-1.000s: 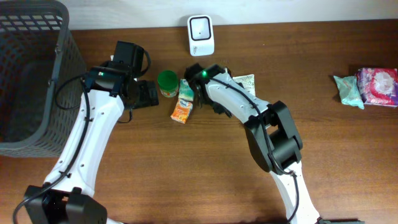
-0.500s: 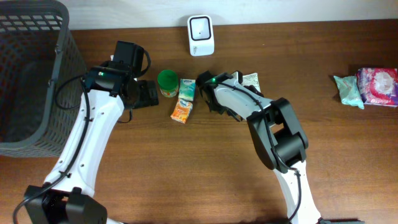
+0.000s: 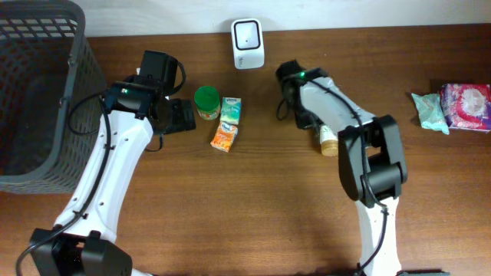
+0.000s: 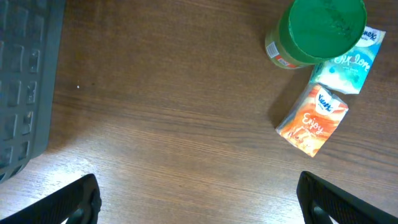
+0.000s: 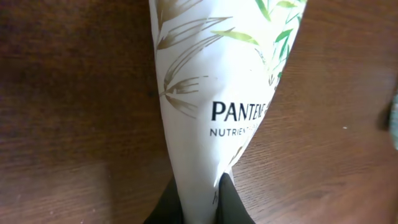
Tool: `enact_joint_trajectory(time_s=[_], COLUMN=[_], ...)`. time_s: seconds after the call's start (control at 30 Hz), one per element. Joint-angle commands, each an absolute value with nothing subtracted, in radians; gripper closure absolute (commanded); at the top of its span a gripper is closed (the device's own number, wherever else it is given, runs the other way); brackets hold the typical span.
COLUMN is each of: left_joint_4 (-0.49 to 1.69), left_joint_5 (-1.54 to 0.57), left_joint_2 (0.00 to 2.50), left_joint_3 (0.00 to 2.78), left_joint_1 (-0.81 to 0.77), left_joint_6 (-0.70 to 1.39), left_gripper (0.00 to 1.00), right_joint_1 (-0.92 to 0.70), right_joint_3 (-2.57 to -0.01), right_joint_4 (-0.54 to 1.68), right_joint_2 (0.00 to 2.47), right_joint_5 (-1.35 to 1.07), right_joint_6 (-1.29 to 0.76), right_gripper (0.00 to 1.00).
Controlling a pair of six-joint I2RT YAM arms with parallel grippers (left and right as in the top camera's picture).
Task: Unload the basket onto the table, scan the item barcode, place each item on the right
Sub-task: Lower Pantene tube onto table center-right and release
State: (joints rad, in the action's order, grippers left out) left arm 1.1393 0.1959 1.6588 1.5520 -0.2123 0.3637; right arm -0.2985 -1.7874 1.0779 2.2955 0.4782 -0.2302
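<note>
My right gripper (image 5: 198, 200) is shut on a white Pantene tube (image 5: 214, 93) printed with green leaves; the dark fingers pinch its middle. Overhead, that gripper (image 3: 305, 115) sits right of the white barcode scanner (image 3: 248, 33), and the tube's beige cap (image 3: 327, 141) sticks out toward the front. The barcode itself does not show. My left gripper (image 4: 202, 205) hangs open over bare wood, left of a green-lidded jar (image 4: 320, 28), a teal tissue pack (image 4: 348, 62) and an orange pack (image 4: 313, 119).
A dark grey mesh basket (image 3: 34, 92) fills the far left. A teal pouch (image 3: 430, 111) and a pink pack (image 3: 466, 106) lie at the right edge. The jar (image 3: 205, 101) and both tissue packs stand between the two arms.
The right arm has swung right, away from the tissue packs, and its jaws have shut on the tube. The left arm has stayed still.
</note>
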Motion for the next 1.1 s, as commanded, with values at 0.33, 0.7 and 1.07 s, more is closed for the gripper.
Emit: enact_joint_trajectory(time_s=[0.33,0.7,1.07], left_joint_4=[1.139,1.139,1.139], left_joint_5=[0.207,0.207,0.207], left_joint_2=[1.657,1.657,1.657], left_joint_3=[1.554,1.554,1.554], left_joint_1=[-0.215,-0.215,-0.215], left_joint_6=[0.374,0.374,0.374], left_gripper=[0.01,0.01,0.01], right_joint_1=[-0.044,0.157,-0.024], right_joint_3=[-2.053,-1.713,-2.257], right_joint_4=[1.306,1.079,1.512], right_joint_2=[2.363,2.362,2.331], right_joint_5=[-1.076,-0.921,-0.323], right_joint_6=[0.144,-0.137,-0.105], right_gripper=[0.96,0.61,0.56])
